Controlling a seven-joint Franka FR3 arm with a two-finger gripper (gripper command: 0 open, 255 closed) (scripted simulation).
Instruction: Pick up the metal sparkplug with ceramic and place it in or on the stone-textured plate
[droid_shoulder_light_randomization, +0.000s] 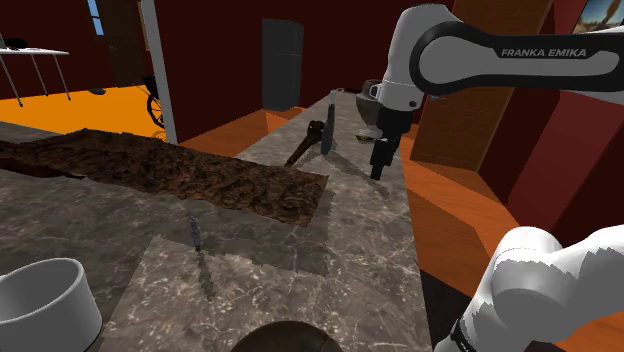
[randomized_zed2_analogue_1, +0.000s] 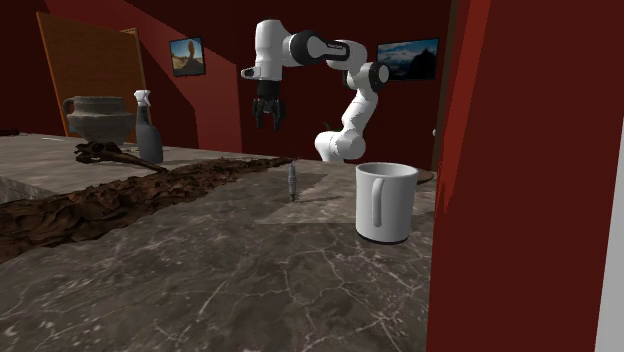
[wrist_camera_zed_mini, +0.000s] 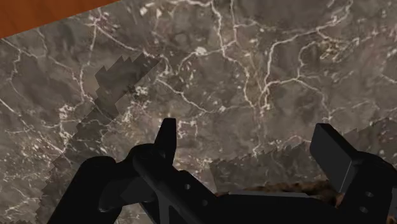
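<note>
At shoulder view's bottom edge, dark plate (droid_shoulder_light_randomization: 287, 337) and white mug (droid_shoulder_light_randomization: 42, 302), both cropped.

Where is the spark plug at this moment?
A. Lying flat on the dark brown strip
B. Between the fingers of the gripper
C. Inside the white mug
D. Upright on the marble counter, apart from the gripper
D: the spark plug stands upright on the marble counter, while the gripper hangs in the air away from it, open, with nothing between its fingers.
</note>
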